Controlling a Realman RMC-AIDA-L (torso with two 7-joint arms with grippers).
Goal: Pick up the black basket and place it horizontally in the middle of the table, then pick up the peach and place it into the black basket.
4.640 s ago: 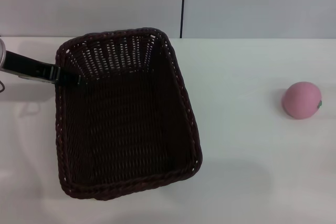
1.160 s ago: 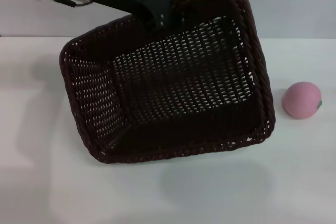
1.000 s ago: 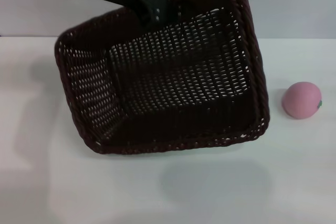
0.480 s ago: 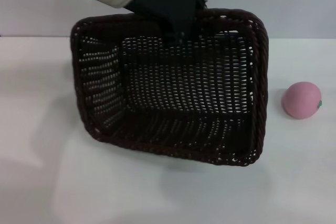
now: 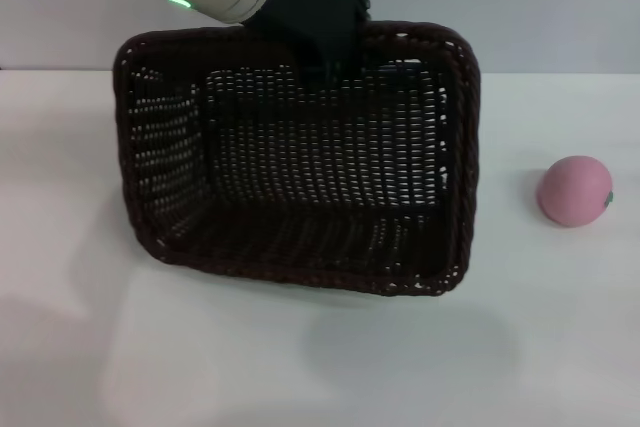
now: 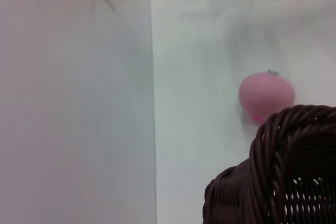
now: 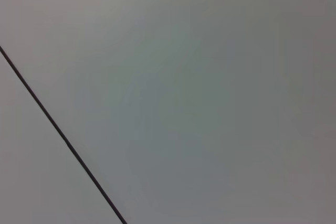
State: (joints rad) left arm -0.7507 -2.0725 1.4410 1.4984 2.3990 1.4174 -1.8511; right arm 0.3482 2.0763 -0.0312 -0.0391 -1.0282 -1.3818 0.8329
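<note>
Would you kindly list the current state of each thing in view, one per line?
black basket: held at its far rim, tilted, long side across the table, empty.
peach: resting on the table, right of the basket, untouched.
left claw: shut on the basket's far rim.
right claw: not in view.
table: bearing the peach.

**What the views leave unseen**

In the head view the left gripper [image 5: 322,65] meets the far rim of the black basket [image 5: 300,187], but its fingertips are lost against the dark weave, so their grip cannot be read. The arm runs out past the top edge. The left wrist view catches only a corner of the basket's braided rim, cut by the frame, with the peach [image 6: 266,96] blurred beyond it.
</note>
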